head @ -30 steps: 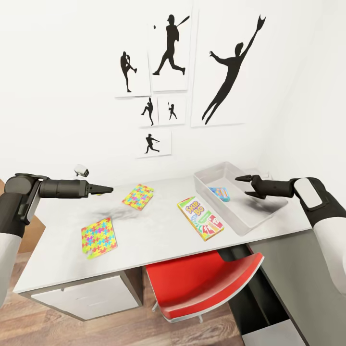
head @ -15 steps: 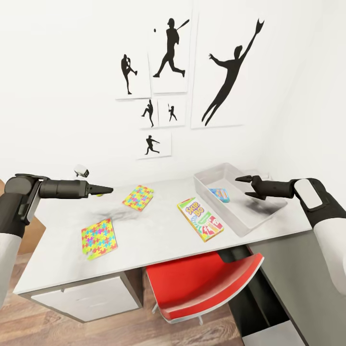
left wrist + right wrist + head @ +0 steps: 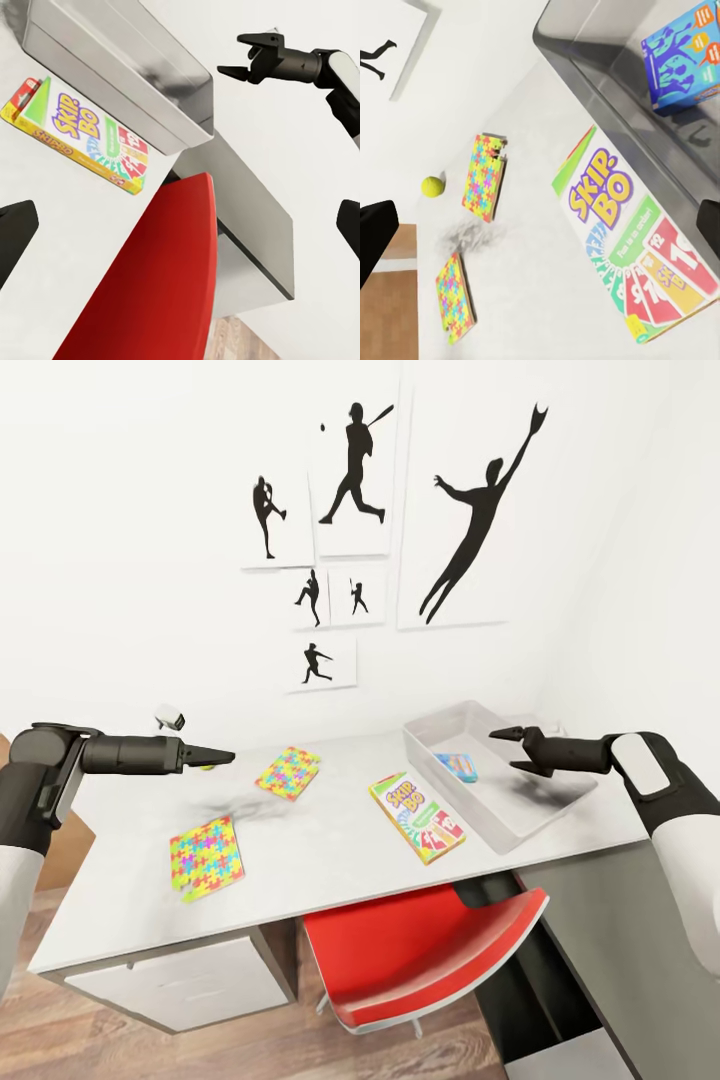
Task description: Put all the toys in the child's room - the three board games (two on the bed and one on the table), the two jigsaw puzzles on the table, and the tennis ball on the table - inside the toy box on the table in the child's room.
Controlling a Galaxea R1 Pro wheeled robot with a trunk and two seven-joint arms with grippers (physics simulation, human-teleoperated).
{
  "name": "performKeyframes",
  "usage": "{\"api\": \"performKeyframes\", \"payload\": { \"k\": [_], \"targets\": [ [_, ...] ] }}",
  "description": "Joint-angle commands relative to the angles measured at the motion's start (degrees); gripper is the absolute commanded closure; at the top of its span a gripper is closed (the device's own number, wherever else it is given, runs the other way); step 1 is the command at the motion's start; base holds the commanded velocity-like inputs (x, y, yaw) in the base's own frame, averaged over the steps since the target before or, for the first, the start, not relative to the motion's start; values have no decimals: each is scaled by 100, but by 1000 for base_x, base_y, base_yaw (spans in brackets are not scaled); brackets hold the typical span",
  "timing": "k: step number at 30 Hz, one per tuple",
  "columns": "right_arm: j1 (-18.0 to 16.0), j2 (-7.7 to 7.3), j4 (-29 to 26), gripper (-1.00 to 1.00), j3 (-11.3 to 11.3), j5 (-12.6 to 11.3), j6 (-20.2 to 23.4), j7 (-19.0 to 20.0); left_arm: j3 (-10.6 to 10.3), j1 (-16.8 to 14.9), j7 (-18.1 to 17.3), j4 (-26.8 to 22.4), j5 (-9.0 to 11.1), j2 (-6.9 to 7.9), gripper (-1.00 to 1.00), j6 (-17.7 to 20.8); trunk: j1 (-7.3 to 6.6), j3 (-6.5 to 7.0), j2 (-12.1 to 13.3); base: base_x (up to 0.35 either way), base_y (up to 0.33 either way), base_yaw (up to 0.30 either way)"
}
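Observation:
On the white table (image 3: 330, 860) lie two jigsaw puzzles (image 3: 288, 771) (image 3: 206, 855), the Skip-Bo board game (image 3: 416, 815) and the tennis ball (image 3: 207, 765). The grey toy box (image 3: 455, 797) stands at the right end with a small blue board game (image 3: 457, 763) inside. My left gripper (image 3: 228, 757) hovers just in front of the ball, and its wrist view shows the fingers wide apart. Open and empty, my right gripper (image 3: 505, 747) hangs over the toy box. The right wrist view takes in the ball (image 3: 432, 185), both puzzles (image 3: 484, 177) (image 3: 455, 298), Skip-Bo (image 3: 634, 247) and the blue game (image 3: 682, 56).
A red chair (image 3: 420, 950) is tucked under the table's front edge. A lower dark-grey unit (image 3: 600, 930) joins the table at the right, and a white drawer block (image 3: 170, 980) sits under its left end. A small white gadget (image 3: 170, 715) stands by the wall.

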Motion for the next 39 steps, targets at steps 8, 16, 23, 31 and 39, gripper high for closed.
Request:
{"api": "performKeyframes", "payload": {
  "k": [8,16,23,31,39],
  "targets": [
    [3,-3,-4,-100,5,56,6,50,-1,-4,-23,8,-12,8,-100,57,4,58,-11,0,0,0],
    [88,-7,-6,-100,-13,52,6,55,0,3,-23,10,-12,17,-100,57,4,134,-11,0,0,0],
    [149,-11,-6,-100,-49,49,6,51,3,12,-23,10,-12,19,-100,57,4,201,-11,0,0,0],
    [161,-12,-6,-100,-50,48,5,51,-1,20,-23,17,-12,19,-100,57,4,277,-11,0,0,0],
    [210,-12,-6,-100,-51,55,3,50,-1,30,-23,20,-15,19,-100,53,4,354,-11,0,0,0]
  ]
}}
